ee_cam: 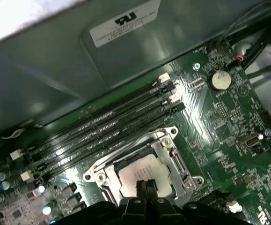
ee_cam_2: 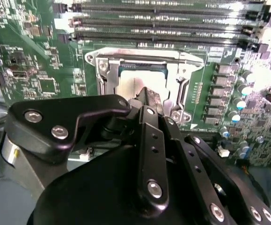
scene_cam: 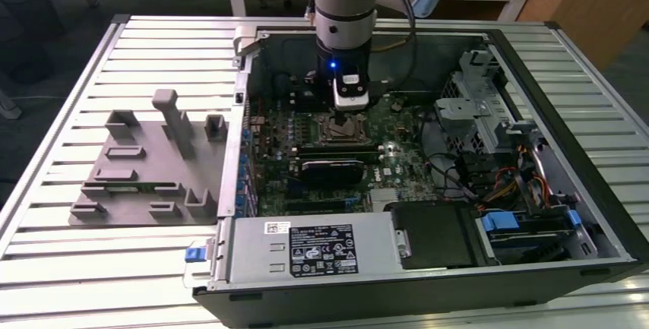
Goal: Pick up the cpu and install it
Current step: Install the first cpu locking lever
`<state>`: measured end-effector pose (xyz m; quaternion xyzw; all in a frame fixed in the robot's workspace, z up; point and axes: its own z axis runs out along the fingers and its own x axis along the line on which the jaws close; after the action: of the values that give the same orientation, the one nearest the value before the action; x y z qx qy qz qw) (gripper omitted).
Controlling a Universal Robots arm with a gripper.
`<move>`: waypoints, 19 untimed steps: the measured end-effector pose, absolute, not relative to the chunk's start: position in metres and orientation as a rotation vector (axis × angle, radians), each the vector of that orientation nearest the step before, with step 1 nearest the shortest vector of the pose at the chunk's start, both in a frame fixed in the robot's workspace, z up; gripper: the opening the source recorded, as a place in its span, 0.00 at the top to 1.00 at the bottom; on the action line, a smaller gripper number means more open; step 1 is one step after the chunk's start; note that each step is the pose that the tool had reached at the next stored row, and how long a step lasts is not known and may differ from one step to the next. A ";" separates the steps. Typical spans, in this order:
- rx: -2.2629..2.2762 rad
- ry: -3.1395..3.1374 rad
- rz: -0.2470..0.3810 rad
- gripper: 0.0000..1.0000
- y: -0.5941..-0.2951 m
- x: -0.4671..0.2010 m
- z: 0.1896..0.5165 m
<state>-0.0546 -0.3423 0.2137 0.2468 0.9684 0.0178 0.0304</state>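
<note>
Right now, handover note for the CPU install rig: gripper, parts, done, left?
Gripper: fingers together, down over the socket inside the open PC case.
CPU: lying in the socket, silver top up, fingertips at its edge; whether they touch it, cannot tell.
Done: CPU brought off the grey holder tray to the motherboard.
Left: confirm seating; socket frame looks open.

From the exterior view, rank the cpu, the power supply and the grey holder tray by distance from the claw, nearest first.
1. cpu, in the socket right under the claw.
2. Power supply, along the case's near edge.
3. Grey holder tray, outside the case on the exterior view's left.
</note>
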 end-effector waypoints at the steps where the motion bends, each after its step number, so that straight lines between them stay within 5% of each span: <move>1: 0.761 2.985 0.055 0.89 -0.342 -0.055 0.214; 19: 0.515 3.040 0.053 0.89 -0.342 -0.052 0.213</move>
<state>-0.0523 -0.3423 0.2126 0.1670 0.9854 0.0172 0.0291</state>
